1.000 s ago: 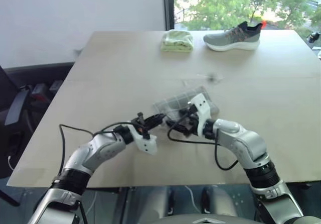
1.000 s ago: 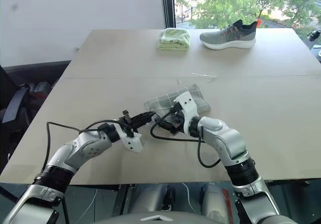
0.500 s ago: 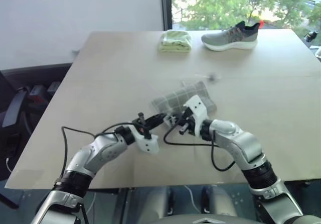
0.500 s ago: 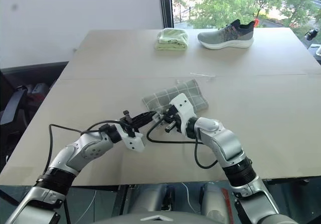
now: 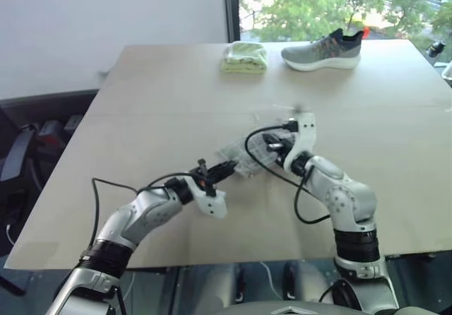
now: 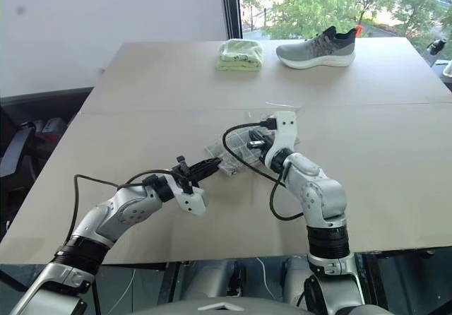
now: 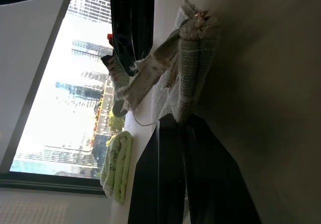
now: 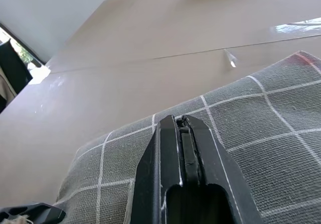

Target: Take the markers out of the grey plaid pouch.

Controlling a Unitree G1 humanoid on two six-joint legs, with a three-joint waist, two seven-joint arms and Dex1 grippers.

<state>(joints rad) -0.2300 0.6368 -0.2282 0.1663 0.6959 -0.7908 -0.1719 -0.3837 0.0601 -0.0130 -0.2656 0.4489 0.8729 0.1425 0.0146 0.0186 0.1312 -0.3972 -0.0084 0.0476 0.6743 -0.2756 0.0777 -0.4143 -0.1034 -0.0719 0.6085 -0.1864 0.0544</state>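
We judge the task barely begun: no markers lie out on the wooden table (image 5: pixel 141 103), and we cannot see any inside the grey plaid pouch (image 6: pixel 227 152), so everything that matters is still to do. The pouch sits near the table's middle, between our two arms, with the pale green folded cloth (image 5: pixel 244 56) and the grey sneaker (image 5: pixel 325 49) far off at about twelve and one o'clock from it.

Our left gripper (image 5: pixel 224 167) is pinched on the pouch's near end, at roughly eight o'clock of the fabric. Our right gripper (image 6: pixel 256 144) hovers at the pouch's two o'clock side with its fingers pressed together; we cannot tell whether it has caught anything.

The left wrist view adds what the head cameras cannot: the pouch's mouth (image 7: pixel 170 68) gapes a little, its pale lining edge frayed and lifted, with the fabric clamped between the black fingers (image 7: pixel 200 184). The right wrist view shows the closed fingertips (image 8: pixel 183 138) just above the white-gridded cloth, and no marker between them
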